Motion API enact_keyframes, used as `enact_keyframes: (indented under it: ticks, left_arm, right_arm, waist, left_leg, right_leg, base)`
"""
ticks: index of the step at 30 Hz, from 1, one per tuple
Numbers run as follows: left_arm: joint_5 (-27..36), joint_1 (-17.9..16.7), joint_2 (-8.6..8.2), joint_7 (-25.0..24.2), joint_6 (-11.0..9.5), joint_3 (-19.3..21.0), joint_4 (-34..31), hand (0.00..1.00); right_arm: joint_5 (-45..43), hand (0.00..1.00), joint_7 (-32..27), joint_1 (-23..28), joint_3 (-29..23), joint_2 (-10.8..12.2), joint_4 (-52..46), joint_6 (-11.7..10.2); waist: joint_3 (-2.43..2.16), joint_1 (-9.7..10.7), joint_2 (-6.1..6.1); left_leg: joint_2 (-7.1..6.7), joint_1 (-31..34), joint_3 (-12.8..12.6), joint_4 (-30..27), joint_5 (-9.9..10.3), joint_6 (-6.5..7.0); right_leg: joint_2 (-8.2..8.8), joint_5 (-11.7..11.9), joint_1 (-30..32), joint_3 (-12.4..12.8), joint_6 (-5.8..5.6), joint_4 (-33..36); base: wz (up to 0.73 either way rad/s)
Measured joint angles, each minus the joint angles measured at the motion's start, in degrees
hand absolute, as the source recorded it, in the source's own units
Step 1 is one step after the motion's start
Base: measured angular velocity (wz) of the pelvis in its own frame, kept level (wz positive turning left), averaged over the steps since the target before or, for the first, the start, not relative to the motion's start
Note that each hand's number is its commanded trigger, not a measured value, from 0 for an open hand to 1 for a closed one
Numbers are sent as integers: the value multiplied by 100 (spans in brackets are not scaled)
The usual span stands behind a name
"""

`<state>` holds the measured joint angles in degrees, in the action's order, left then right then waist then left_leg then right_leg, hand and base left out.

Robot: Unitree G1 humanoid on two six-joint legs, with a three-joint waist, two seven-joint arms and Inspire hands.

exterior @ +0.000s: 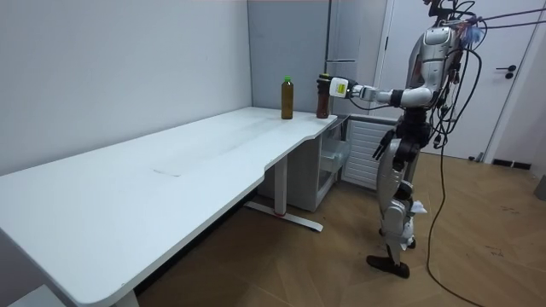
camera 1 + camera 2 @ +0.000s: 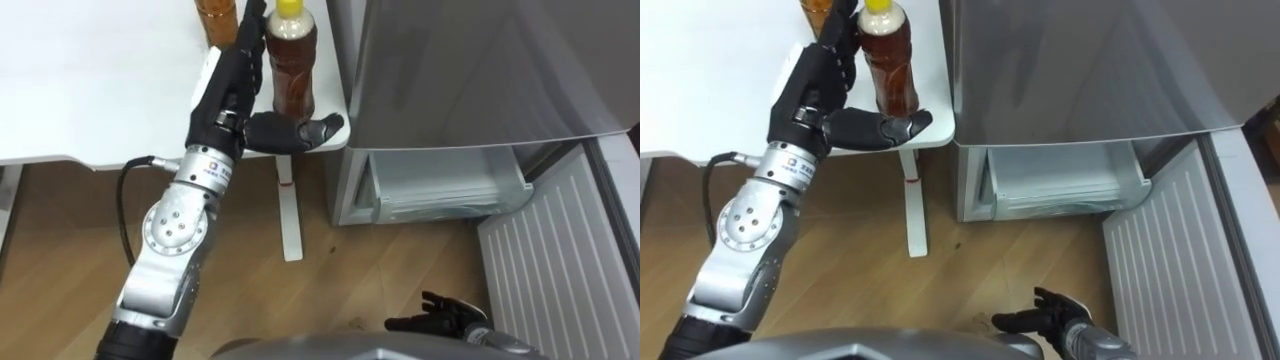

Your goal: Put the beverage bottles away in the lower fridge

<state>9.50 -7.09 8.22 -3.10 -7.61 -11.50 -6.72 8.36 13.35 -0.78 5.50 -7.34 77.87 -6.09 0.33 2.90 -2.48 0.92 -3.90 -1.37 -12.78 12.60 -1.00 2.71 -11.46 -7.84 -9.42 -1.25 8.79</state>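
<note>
Brown second bottle (image 2: 215,20) stands close beside the left hand (image 2: 225,100).

No readable text, numbers or signs, no label on the yellow-capped bottle (image 2: 294,72)

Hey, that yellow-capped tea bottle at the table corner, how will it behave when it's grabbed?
The yellow-capped tea bottle looks full, so probably heavy for its size. Tall and narrow near the table edge, it may tip if the left hand nudges it.
</note>
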Motion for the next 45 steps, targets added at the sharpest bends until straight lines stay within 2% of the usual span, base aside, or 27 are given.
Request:
enact_keyframes:
  ticks: [11, 16, 22, 30, 35, 45]
  left_arm:
    - [430, 104, -171, -263, 158, 281, 0, 0]
    - [442, 108, -209, -207, 368, 428, 0, 0]
    - [441, 193, -236, -209, 377, 489, 0, 0]
    - [528, 276, -235, -33, 376, 499, 0, 0]
    - [671, 277, -233, 20, 376, 571, 0, 0]
    - [668, 277, -203, 47, 376, 621, 6, 0]
  right_arm:
    - [-14, 0, -5, -47, -14, 2, -14, 127]
    - [-14, 0, -6, -35, -90, 23, -74, 205]
    - [-230, 0, 51, -4, -299, 28, -199, 196]
    - [-243, 0, 51, 22, -304, 28, -244, 180]
    - [-241, 0, 61, 29, -393, 44, -255, 130]
    - [-218, 0, 56, 97, -462, 43, -292, 63]
  waist:
    - [3, 17, 8]
    - [9, 85, 9]
    - [40, 184, 64]
    - [40, 222, 65]
    - [46, 328, 76]
    - [56, 329, 116]
  left_leg:
    - [31, 39, -96, 5, 0, -1]
    - [30, 23, -100, 8, 0, -1]
    - [30, 14, -117, 8, 0, -1]
    - [31, -6, -117, 9, 0, -1]
    - [33, -52, -145, 32, 0, -1]
    - [41, -164, -235, 85, 0, -1]
  right_leg:
    - [-27, 6, 89, 112, 11, -10]
    - [-29, 6, 72, 151, 11, -16]
    - [-31, 7, 72, 151, 12, -8]
    - [-31, 7, 49, 151, 12, -11]
    - [-30, 7, 20, 171, 12, -11]
    - [-33, 7, -34, 234, 12, -9]
  base:
    - [-5]
    - [-1]
    - [0]
    - [0]
    - [-2]
    - [-3]
